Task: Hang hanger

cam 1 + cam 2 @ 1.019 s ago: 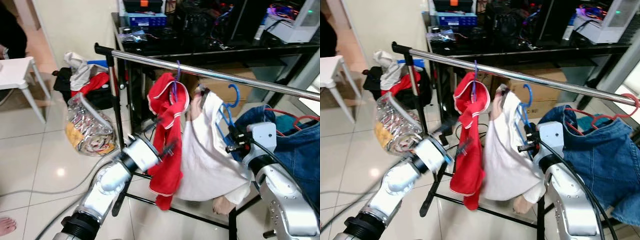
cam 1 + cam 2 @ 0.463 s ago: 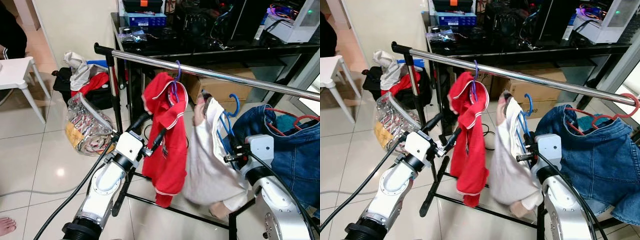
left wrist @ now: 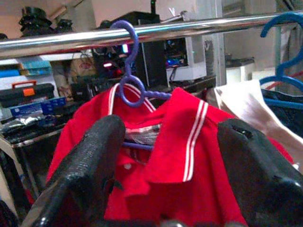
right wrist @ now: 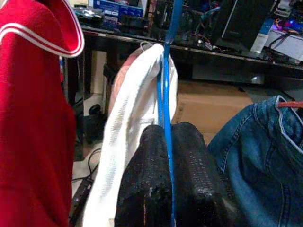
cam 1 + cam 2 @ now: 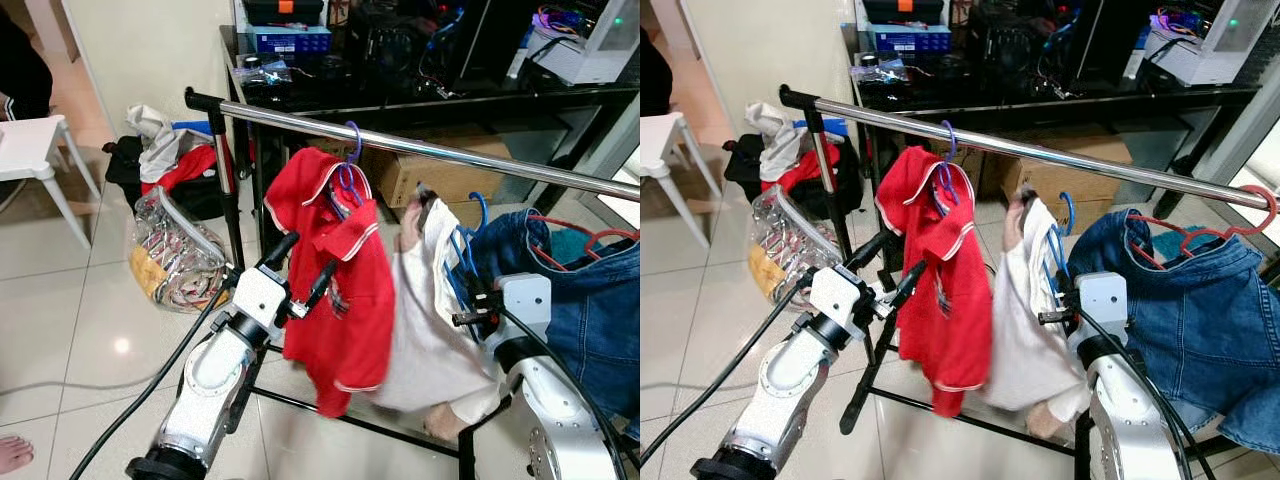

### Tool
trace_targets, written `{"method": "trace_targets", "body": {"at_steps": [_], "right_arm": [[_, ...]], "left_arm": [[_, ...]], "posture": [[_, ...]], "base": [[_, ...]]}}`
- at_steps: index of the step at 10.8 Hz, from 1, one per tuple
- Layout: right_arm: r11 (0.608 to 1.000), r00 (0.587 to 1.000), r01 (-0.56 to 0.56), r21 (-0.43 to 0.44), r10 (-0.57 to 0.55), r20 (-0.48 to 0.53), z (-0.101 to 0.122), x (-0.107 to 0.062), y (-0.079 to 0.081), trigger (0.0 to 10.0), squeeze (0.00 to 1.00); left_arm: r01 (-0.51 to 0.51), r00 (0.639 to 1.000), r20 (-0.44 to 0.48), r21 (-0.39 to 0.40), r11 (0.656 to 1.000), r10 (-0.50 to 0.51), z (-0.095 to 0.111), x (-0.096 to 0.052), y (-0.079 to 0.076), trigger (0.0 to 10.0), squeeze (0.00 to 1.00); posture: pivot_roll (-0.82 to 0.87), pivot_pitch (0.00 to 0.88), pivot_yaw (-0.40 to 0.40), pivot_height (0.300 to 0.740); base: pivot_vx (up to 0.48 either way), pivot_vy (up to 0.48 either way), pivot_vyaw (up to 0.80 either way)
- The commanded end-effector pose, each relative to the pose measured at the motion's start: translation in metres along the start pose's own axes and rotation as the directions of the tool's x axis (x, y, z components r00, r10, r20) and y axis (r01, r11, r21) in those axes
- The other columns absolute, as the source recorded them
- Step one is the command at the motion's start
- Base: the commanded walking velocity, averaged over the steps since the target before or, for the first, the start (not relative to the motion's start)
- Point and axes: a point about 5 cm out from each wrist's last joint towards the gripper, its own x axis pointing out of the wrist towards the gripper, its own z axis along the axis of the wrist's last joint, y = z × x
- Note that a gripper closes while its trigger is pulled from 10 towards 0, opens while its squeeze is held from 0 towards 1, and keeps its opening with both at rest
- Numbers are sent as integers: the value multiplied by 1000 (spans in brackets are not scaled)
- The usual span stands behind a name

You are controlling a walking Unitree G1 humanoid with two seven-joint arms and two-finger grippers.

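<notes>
Red shirt [image 5: 335, 270] already on rail [image 5: 420, 147], beyond the spread, empty left gripper [image 5: 300, 272]. Right gripper [image 4: 168, 156] pinches the blue hanger [image 5: 463, 250]; hook below rail, unhung.

No lettering, brand, number or sign can be read anywhere in these views. The red polo shirt [image 5: 335, 270] with white-striped collar on the purple plastic hanger [image 3: 129, 66] carries no legible mark. The dark cases and electronics on the black glass table [image 5: 400, 95] behind the silver clothes rail [image 5: 1040, 152] are too small and blurred to make out, and the print on the crumpled clear plastic bag [image 5: 175, 255] on the tiled floor is too blurred to read.
</notes>
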Motion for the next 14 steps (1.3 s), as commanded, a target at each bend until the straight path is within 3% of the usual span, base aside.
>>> {"method": "trace_targets", "body": {"at_steps": [1, 6, 9, 11, 14], "right_arm": [[1000, 999, 17, -16, -17, 30, 4, -5, -8, 10000, 0], [999, 999, 35, -26, -34, 37, 0, -29, -16, 10000, 0], [999, 993, -31, 37, 26, 117, 14, -46, -12, 10000, 0], [995, 980, -97, 26, 91, 176, 27, -50, -7, 10000, 0], [995, 980, -97, 26, 91, 176, 27, -50, -7, 10000, 0]], "left_arm": [[-12, 1000, 2, -4, 1000, 12, 3, 1, 3, 10000, 0], [-33, 999, 8, -3, 999, 33, 9, 2, 10, 10000, 0], [-47, 999, 14, -16, 999, 47, 13, 1, 7, 10000, 0], [-55, 998, 10, -16, 998, 55, 13, 0, 8, 10000, 0], [-55, 998, 10, -16, 998, 55, 13, 0, 8, 10000, 0]], "posture": [[2, 0, -37, 740], [-30, 0, -19, 740], [-35, 0, -22, 740], [-38, 0, -25, 740], [-38, 0, -25, 740]], "base": [[0, 0, 0], [0, 0, 0], [0, 0, 0], [0, 0, -594], [0, 0, -681]]}}
